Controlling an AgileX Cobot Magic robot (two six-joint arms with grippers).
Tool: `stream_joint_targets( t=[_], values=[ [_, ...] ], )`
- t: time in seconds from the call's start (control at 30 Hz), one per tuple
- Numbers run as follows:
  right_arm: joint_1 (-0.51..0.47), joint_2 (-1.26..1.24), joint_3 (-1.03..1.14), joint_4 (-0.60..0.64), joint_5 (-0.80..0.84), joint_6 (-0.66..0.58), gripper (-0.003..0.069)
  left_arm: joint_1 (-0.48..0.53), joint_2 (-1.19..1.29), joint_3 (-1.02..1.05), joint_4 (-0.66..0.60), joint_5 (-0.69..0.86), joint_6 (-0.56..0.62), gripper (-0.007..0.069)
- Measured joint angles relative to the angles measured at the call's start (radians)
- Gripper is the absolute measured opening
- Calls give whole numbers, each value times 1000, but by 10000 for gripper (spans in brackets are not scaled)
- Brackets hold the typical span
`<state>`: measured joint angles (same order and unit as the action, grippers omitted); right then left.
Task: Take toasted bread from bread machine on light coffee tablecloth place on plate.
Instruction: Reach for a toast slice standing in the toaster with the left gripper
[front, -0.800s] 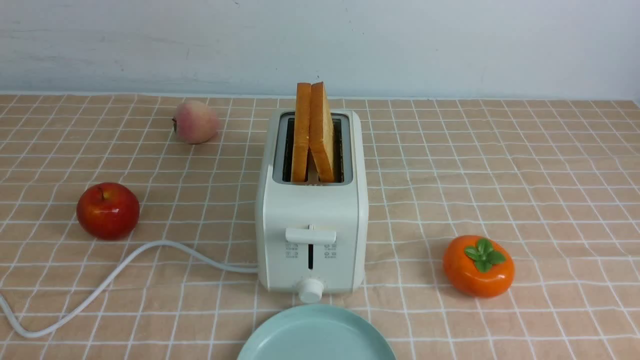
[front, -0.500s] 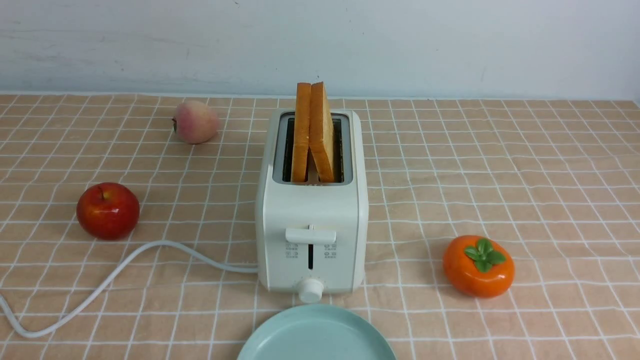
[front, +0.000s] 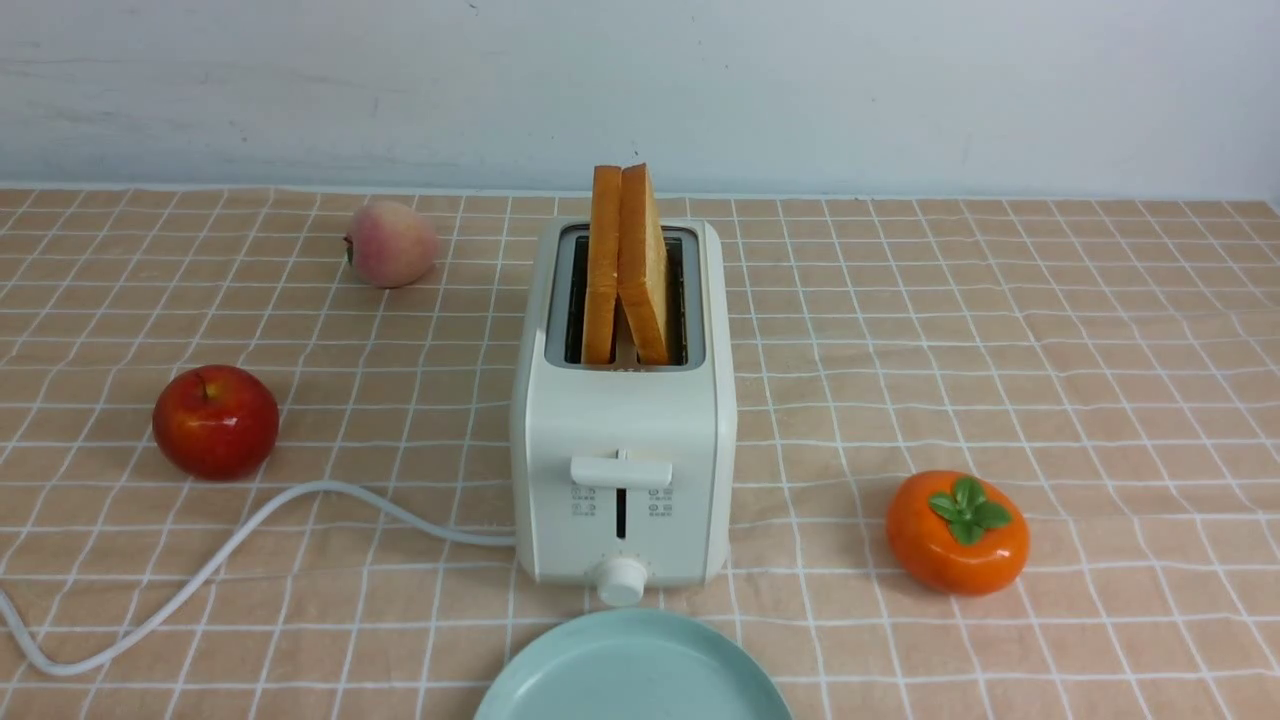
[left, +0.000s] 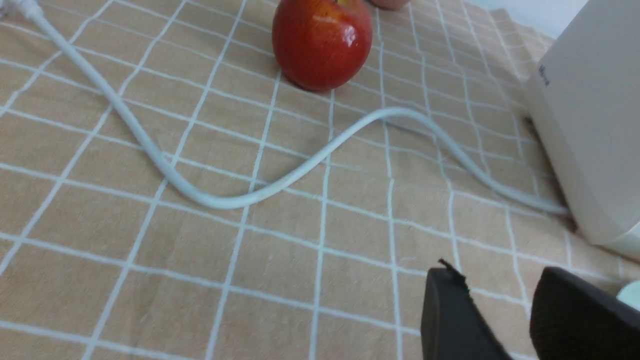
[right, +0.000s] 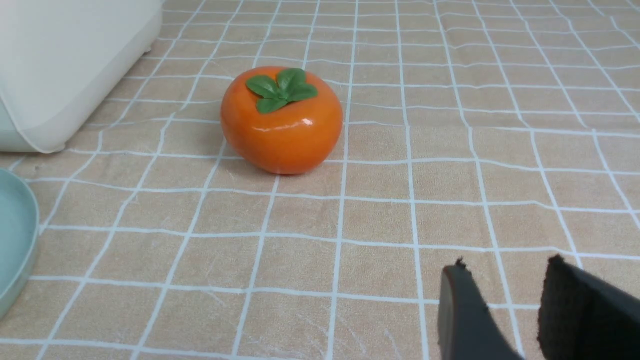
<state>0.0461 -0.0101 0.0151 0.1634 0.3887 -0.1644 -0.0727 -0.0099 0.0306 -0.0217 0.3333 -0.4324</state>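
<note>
Two square slices of toast stand in the slots of the toaster, their tops well above the grey rim; crusts smooth and orange-brown, the visible face paler and fine-grained. The left slice is near upright, the right one tilted, and their upper edges meet. Toaster body: boxy, cream-white, rounded corners, with a flat slide lever over a narrow dark slit and a small round knob. A smooth white cord curves away to the left

Plate: round, pale mint-teal, smooth, raised rim, partly in view in front of the toaster; no toast on the visible part. Cloth: woven, tan, thin white grid, lightly wrinkled. Apple: glossy red, rounded. Peach: matte pink, at the rear left. Persimmon: glossy orange, squat, green leaves, right of the toaster

Left gripper: dark fingers apart, nothing between them. Right gripper: likewise parted and unloaded

Compared with the earlier front frames: no change of position found in toast, toaster, plate or fruit
</note>
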Motion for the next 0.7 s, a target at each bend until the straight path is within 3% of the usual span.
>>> stream_joint_targets(
  t=[0.37, 0.47, 0.5, 0.53, 0.57, 0.6, 0.7],
  values=[
    [0, 0, 0, 24, -10, 0, 240, 0, 0, 0, -323, -333, 0, 238],
    [0, 0, 10, 219, -66, 0, 240, 0, 0, 0, -430, -425, -21, 238],
    [0, 0, 10, 219, -70, 0, 240, 0, 0, 0, -436, -430, -23, 238],
    [0, 0, 10, 347, -108, 0, 240, 0, 0, 0, -481, -466, -38, 238],
    [0, 0, 10, 363, -120, 0, 240, 0, 0, 0, -488, -470, -38, 238],
    [0, 0, 10, 472, -171, -7, 240, 0, 0, 0, -541, -500, -43, 235],
    [0, 0, 10, 584, -280, -38, 240, 0, 0, 0, -621, -520, -45, 206]
  ],
)
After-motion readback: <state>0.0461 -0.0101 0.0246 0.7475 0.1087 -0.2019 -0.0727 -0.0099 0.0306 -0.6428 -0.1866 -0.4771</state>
